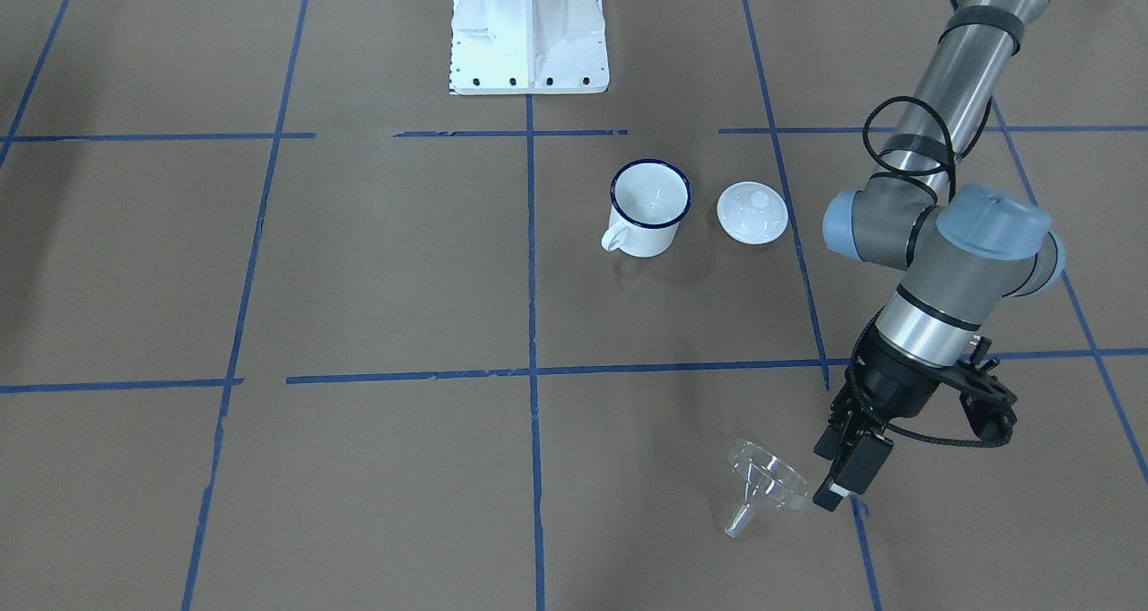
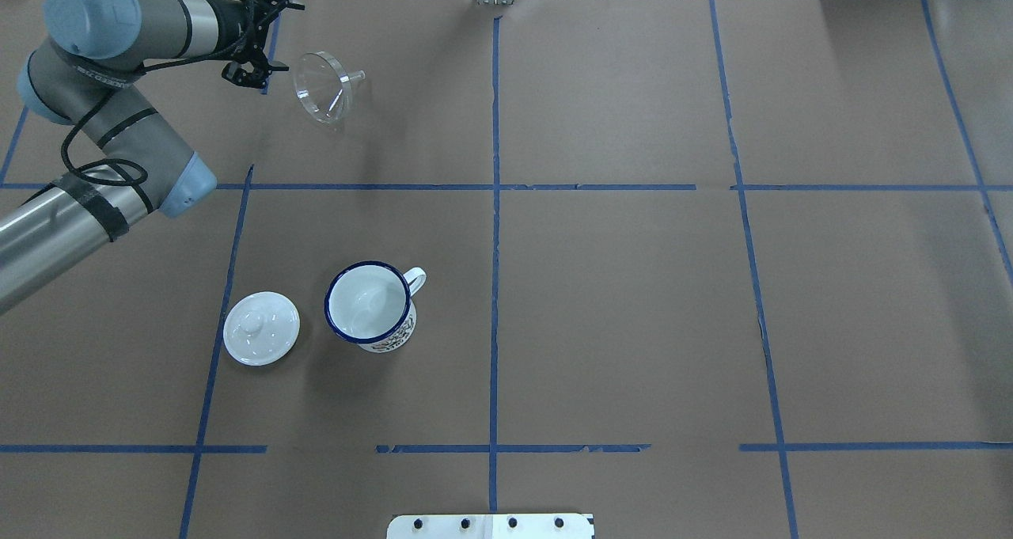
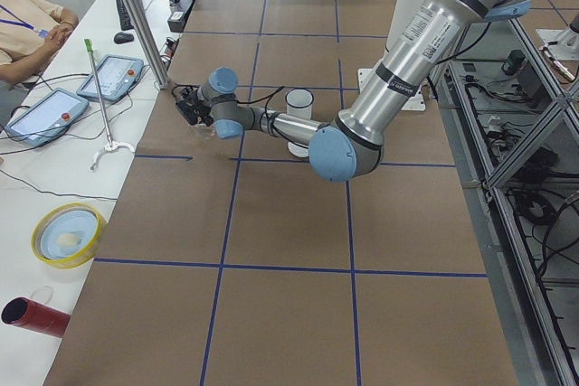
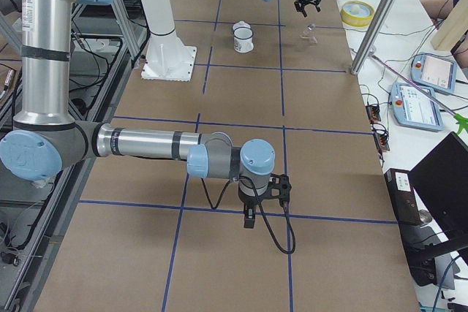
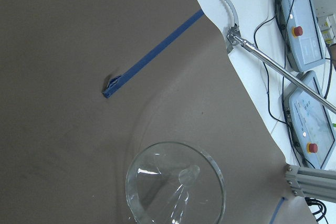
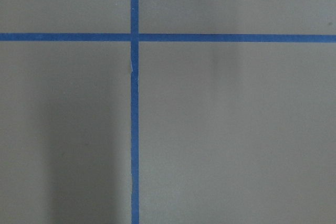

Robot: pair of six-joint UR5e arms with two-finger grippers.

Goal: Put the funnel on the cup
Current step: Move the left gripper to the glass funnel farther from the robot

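The funnel (image 1: 767, 485) lay on its side near the counter's far edge, toward the robot's far-left corner and well apart from the cup (image 1: 650, 207). Being clear plastic, it was probably light, stiff and slick, best pinched across the cone's rim. The left gripper (image 1: 830, 476) hung just beside it, parted and empty, while the right gripper (image 4: 248, 217) was open and empty, far from it. The paper-covered counter (image 1: 359, 261) looked flat, with a white lid (image 1: 752, 213) beside the cup.

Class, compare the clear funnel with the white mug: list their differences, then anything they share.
The funnel is transparent; the mug is opaque white with a dark blue rim. The funnel lies tipped on its side; the mug stands upright. The funnel lies close to the left gripper; the mug sits far from it. Both rest on the table, ungripped.
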